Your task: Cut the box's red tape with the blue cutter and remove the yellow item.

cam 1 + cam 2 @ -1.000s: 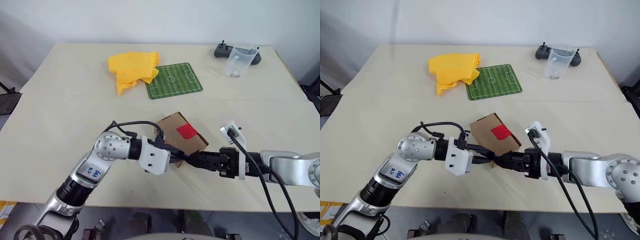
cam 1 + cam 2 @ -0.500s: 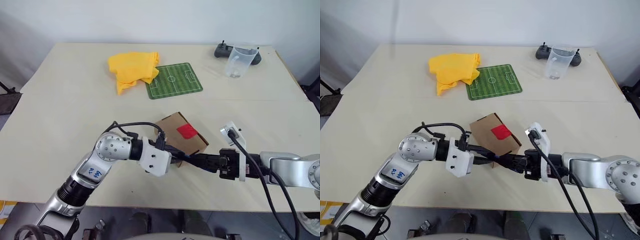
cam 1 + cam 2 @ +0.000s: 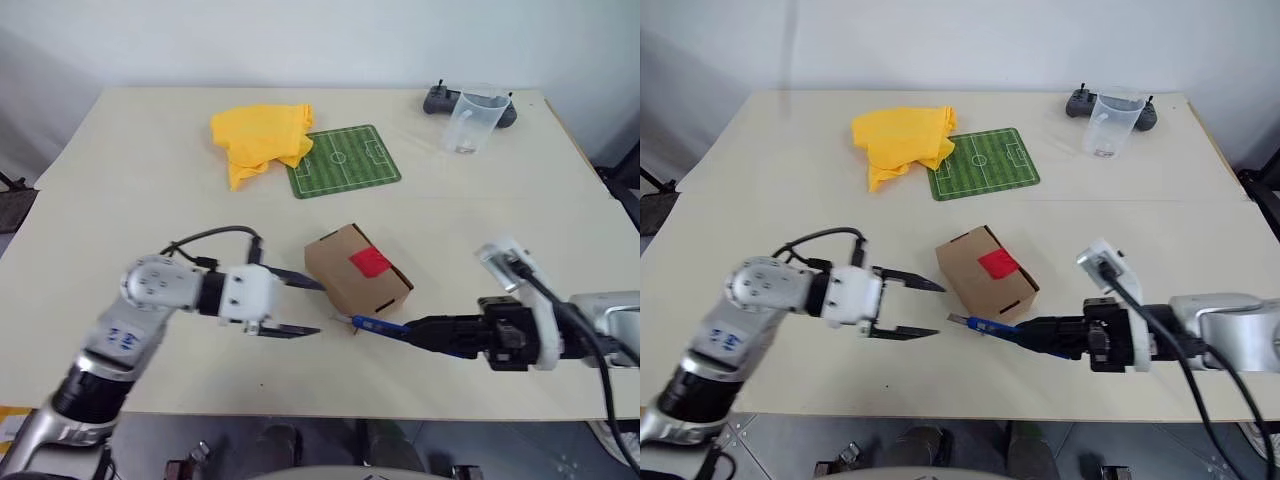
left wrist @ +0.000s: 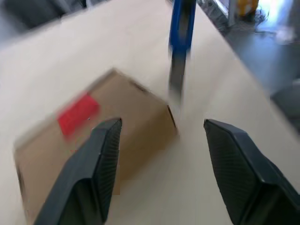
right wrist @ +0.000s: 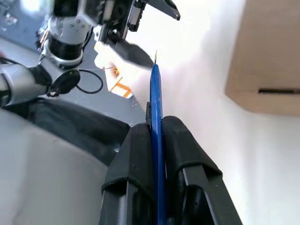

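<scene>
Box: small brown cardboard carton [image 3: 357,279] resting on the table [image 3: 140,200] near its front edge, flaps closed as far as can be seen.
Red tape: short red strip [image 3: 371,262] on the box's top face, looking whole, though the wrist view blurs it and a fine cut could not be ruled out.
Blue cutter: slim dark-blue tool [image 3: 379,325] held roughly level, its tip just off the box's front lower corner; whether it touches the cardboard cannot be told.
Right gripper: right gripper [image 3: 432,331] has its two black fingers pressed together on the cutter's rear half; the right wrist view shows the blue shaft sandwiched between the pads.
Left gripper: left gripper [image 3: 301,306] sits just to the left of the box, jaws spread with nothing between them, pointing toward the carton but apart from it.
Yellow item: the cloth, seen on the table surface.
Yellow cloth: crumpled cloth [image 3: 258,140] lies toward the table's far side.
Green mat: football-pitch mat [image 3: 345,160] lies flat, its left edge touching the cloth.
Far right corner: clear plastic cup [image 3: 471,121] stands upright just in front of a black controller [image 3: 438,100].
</scene>
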{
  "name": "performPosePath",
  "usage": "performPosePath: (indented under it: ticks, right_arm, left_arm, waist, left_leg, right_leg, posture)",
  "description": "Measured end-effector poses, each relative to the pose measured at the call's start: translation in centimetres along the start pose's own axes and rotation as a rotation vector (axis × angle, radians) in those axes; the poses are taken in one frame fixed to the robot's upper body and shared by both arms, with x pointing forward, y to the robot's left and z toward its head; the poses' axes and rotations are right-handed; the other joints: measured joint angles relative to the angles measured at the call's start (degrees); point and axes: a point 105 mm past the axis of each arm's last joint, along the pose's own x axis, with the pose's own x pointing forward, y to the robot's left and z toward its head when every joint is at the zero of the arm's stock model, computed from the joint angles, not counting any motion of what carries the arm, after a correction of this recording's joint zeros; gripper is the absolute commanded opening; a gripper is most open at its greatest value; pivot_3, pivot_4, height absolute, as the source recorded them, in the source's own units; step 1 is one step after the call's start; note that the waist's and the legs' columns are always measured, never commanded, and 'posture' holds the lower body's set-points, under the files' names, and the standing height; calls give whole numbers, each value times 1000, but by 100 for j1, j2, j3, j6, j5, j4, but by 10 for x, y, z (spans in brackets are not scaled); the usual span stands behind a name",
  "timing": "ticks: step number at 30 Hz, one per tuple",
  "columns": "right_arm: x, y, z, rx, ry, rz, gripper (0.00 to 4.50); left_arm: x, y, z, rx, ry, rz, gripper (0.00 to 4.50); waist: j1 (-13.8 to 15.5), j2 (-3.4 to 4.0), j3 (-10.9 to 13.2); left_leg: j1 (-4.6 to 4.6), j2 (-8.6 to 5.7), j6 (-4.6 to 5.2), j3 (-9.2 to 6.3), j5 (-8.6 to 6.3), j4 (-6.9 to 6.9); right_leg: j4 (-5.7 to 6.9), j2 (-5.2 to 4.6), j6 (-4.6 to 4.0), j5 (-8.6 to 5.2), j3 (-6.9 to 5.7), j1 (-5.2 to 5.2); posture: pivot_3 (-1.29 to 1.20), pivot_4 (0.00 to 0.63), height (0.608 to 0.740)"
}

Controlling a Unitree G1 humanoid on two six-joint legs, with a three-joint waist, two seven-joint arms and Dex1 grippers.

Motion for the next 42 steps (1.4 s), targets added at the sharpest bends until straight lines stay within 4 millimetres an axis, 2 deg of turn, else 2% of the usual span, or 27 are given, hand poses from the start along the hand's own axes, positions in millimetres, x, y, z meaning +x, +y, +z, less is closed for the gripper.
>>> performPosePath:
  ticks: [2,5,8,12,15,16,18,22,29,32,34,36,39,42]
  right_arm:
    - [-7,0,1,1,-10,-15,90]
    - [-20,-2,-1,18,-37,-60,90]
    - [-40,0,2,-2,-67,-153,90]
    - [-79,-11,12,-49,-193,-463,90]
    - [-98,-19,11,-32,-248,-621,90]
    - [-103,-22,7,-35,-246,-686,90]
    - [-104,-23,4,-51,-225,-736,90]
    - [-87,-20,6,-137,-219,-797,90]
    - [-46,-15,38,-266,-266,-754,90]
    - [-28,-15,46,-312,-224,-746,90]
    - [-24,-17,49,-315,-206,-736,90]
    - [-23,-23,49,-299,-166,-735,90]
    - [-23,-22,64,-304,-209,-697,90]
    - [-14,-26,76,-290,-184,-644,90]
  left_arm:
    - [-13,10,-2,-47,-9,60,2920]
    - [-21,16,-7,-170,-51,108,2920]
    - [-26,22,-22,-308,-97,162,2346]
    - [-28,28,-49,-463,-145,213,1081]
    - [-28,30,-66,-517,-149,249,154]
    - [-26,34,-66,-519,-161,253,0]
    - [-22,38,-60,-507,-181,249,0]
    - [0,55,-40,-476,-231,214,0]
    - [31,83,-21,-358,-93,185,0]
    - [47,90,-24,-236,35,143,0]
    - [55,89,-28,-169,96,110,0]
    - [60,88,-32,-158,115,98,0]
    - [66,88,-35,-172,117,93,0]
    - [73,89,-32,-190,101,102,0]
  waist:
    - [56,-1,0]
    - [148,-1,0]
    - [176,-1,0]
    - [185,-4,-1]
    - [164,-6,0]
    - [159,-7,0]
    - [153,-6,0]
    - [148,-8,0]
    - [86,-8,1]
    - [67,-7,1]
    - [60,-7,1]
    - [60,-8,2]
    - [45,-11,3]
    - [-8,-20,8]
  left_leg:
    - [0,-1,2,-4,-1,6]
    - [-2,-7,8,0,-4,6]
    - [-3,-6,7,2,-4,6]
    - [1,-9,7,10,-3,5]
    - [3,-8,6,14,-2,5]
    - [3,-8,6,15,-2,5]
    - [3,-7,6,15,-2,5]
    - [4,-8,5,20,0,12]
    - [13,-8,7,43,2,15]
    - [9,-9,7,43,3,13]
    - [5,-9,8,42,3,5]
    - [-4,-6,9,39,2,2]
    - [-22,-6,10,26,1,6]
    - [-29,-7,10,27,2,15]
  right_leg:
    - [-4,-2,0,0,-1,8]
    - [-2,-3,3,2,-1,6]
    - [17,-1,4,2,-6,5]
    - [11,-1,4,2,-5,5]
    - [10,0,4,2,-1,4]
    - [12,0,4,2,0,1]
    - [16,0,5,2,2,1]
    - [20,1,11,6,-2,2]
    - [22,4,17,9,4,-1]
    - [14,3,16,9,2,-4]
    - [5,0,16,9,2,-6]
    - [2,0,16,9,0,-10]
    - [-7,-1,17,9,-4,-18]
    - [-15,-3,18,10,-4,-25]
  posture:
    - [0,150,740]
    - [0,150,740]
    - [0,150,740]
    - [0,150,740]
    - [0,150,740]
    - [0,150,740]
    - [0,150,740]
    - [0,150,740]
    - [0,150,740]
    - [0,150,740]
    - [0,150,740]
    - [0,150,740]
    - [0,150,740]
    - [0,150,740]
